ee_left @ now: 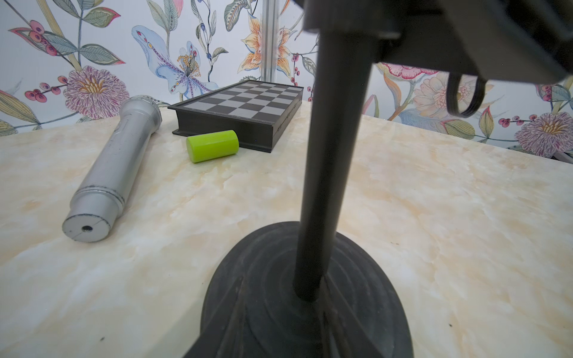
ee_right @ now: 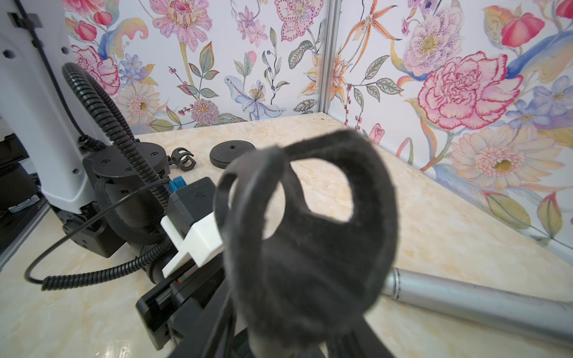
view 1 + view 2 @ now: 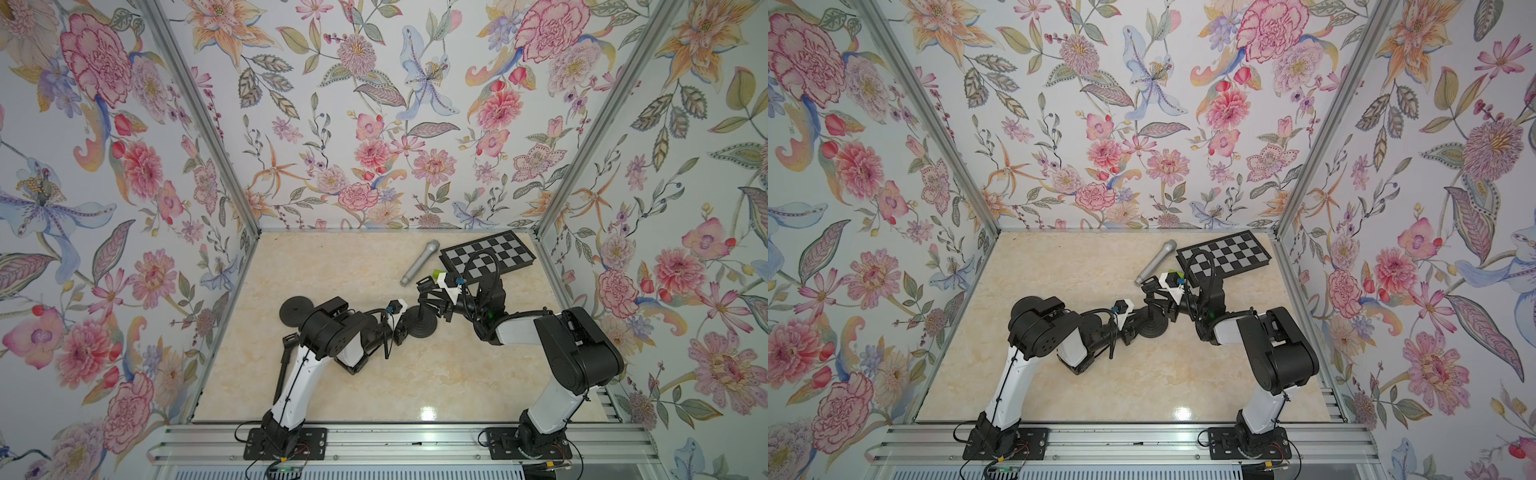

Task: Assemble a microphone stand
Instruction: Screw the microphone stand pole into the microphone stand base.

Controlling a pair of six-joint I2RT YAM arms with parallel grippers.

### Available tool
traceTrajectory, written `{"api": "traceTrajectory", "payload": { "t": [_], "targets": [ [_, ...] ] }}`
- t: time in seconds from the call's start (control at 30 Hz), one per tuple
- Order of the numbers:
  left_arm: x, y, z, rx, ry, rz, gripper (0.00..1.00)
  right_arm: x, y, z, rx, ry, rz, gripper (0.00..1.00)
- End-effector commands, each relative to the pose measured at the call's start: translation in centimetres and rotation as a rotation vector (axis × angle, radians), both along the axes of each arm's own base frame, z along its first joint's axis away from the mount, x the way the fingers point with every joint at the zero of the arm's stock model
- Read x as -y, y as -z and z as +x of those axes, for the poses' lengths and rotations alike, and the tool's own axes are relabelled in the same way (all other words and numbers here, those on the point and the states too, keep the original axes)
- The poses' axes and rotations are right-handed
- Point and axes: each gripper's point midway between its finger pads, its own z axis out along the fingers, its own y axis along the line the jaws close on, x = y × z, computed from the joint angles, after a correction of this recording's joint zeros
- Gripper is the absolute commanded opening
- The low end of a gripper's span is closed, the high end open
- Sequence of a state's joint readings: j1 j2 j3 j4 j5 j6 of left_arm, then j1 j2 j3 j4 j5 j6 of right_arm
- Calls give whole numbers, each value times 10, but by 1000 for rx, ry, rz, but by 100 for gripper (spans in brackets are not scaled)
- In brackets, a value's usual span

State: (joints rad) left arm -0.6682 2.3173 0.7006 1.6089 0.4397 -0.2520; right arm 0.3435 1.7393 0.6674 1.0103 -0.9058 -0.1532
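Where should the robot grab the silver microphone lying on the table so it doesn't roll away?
Grip the microphone around the middle of its straight barrel, coming down from above with the jaws across its width. It lies flat on the table, so only its top and sides are free. The head end by the chessboard is wider and rounded, so probably slippier.

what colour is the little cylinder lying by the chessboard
Lime green. The cylinder shows best in the left wrist view, lying on its side just in front of the chessboard.

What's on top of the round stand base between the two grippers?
A black pole stands upright from the base's centre; its top is hidden by the right gripper and mic clip.
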Motion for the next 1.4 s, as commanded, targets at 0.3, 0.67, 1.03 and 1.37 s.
{"api": "traceTrajectory", "payload": {
  "t": [0.3, 0.67, 1.03, 1.37],
  "targets": [
    [-28, 1, 7, 74, -120, -50, 39, 21, 28, 21, -146, 390, 30, 0],
    [-31, 3, 8, 63, -134, -50, 39, -5, 50, -17, -116, 789, 85, 2],
    [-31, 2, 8, 78, -134, -41, 39, -15, 18, -27, -19, 327, -49, 50],
    [-30, 2, 9, 63, -132, -56, 40, -9, -2, -10, 43, 234, -21, 50]
  ]
}}
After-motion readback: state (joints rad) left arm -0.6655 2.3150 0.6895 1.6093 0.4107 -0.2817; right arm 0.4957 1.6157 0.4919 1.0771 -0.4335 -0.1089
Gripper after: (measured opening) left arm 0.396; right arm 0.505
